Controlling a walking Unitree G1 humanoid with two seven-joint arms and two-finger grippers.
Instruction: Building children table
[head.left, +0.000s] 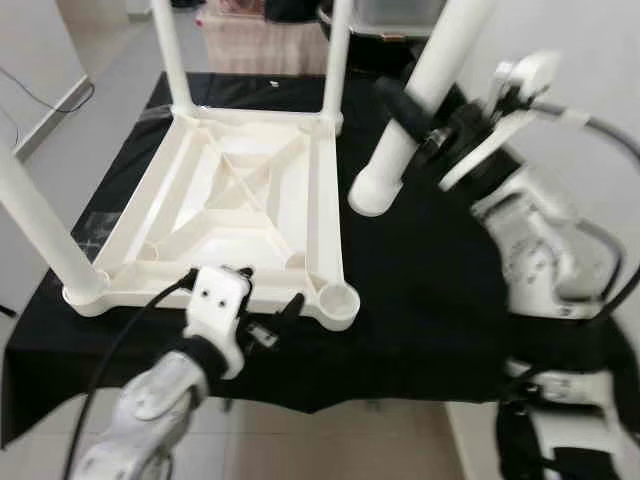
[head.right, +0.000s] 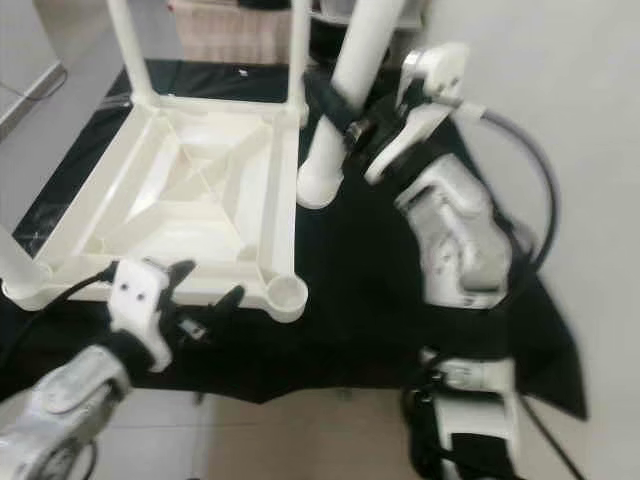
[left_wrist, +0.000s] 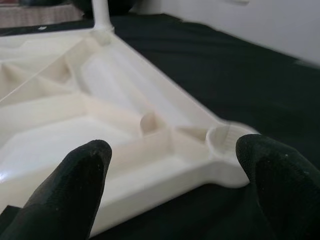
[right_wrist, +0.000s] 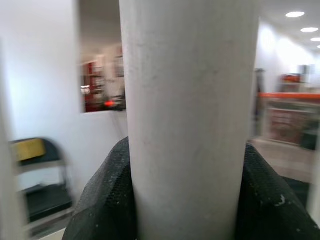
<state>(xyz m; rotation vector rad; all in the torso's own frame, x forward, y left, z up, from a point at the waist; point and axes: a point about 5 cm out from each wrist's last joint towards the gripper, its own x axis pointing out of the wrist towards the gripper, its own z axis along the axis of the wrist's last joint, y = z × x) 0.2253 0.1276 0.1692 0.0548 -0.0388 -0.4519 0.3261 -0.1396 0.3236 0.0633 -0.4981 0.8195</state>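
A cream plastic tabletop (head.left: 235, 205) lies upside down on a black cloth, with three white legs standing in its corners. Its near right corner socket (head.left: 338, 297) is open and holds no leg. My right gripper (head.left: 415, 125) is shut on a fourth white leg (head.left: 415, 105), held tilted above the cloth right of the tabletop, its lower end (head.left: 368, 195) near the right rim. In the right wrist view the leg (right_wrist: 187, 120) sits between both fingers. My left gripper (head.left: 268, 310) is open at the tabletop's near edge, its fingers (left_wrist: 75, 195) astride that rim, close to the socket (left_wrist: 223, 141).
The black cloth (head.left: 430, 280) covers a low surface whose front edge runs just before my left arm. Pale floor (head.left: 60, 130) lies to the left. Boxes (head.left: 260, 40) stand behind the far edge. My own right arm and cables (head.left: 560, 300) are at the right.
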